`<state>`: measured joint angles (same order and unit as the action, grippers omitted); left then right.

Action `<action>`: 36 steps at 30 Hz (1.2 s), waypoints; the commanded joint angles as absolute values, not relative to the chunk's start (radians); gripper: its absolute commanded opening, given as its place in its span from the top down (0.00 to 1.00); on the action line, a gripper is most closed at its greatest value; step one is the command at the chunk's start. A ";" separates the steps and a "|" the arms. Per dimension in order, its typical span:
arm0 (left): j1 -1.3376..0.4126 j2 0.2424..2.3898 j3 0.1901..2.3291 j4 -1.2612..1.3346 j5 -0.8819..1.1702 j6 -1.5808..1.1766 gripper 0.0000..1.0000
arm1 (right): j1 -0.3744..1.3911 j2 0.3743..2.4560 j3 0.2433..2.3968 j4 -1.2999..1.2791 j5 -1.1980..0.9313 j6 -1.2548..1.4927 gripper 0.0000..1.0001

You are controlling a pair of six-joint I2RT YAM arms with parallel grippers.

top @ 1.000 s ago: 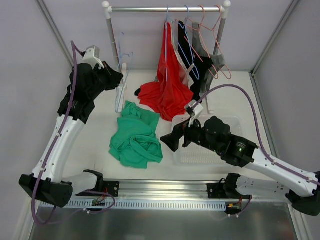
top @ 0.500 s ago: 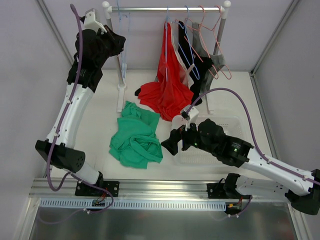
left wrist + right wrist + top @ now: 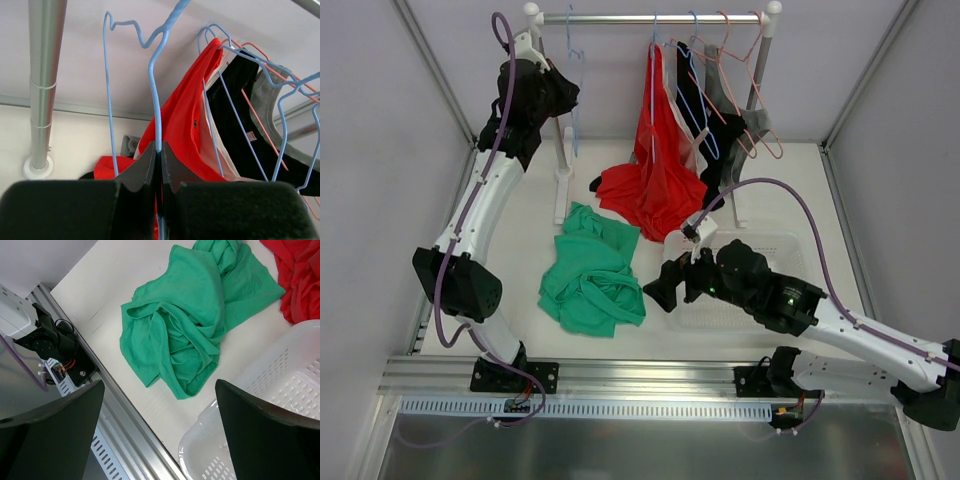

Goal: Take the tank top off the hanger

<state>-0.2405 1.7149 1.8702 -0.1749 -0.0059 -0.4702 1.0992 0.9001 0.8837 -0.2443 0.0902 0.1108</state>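
Pale grey walls (image 3: 370, 200) close in a white worktop (image 3: 525, 240), with slanted metal struts (image 3: 430, 70) at the back corners. To the left of the left arm's fingers (image 3: 145, 172) stands the upright post (image 3: 42, 75) of a silver clothes rail (image 3: 620, 18), its round foot resting on the worktop. Between the right arm's fingers (image 3: 50, 440), a slotted aluminium track (image 3: 115, 460) runs along the worktop's near edge. The light is even and soft.
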 commanded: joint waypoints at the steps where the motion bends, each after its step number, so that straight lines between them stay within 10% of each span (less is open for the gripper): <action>1: -0.233 1.671 1.867 -0.133 -0.012 -0.486 1.00 | 1.097 0.911 0.862 -0.178 0.086 0.089 0.00; 11: -0.227 1.494 1.747 -0.133 -0.047 -0.456 0.01 | 1.098 1.118 0.963 -0.161 0.054 0.012 0.00; 36: -0.221 0.305 0.909 -0.649 -0.199 -0.316 0.01 | 1.114 2.195 1.707 -0.423 0.196 -0.006 0.01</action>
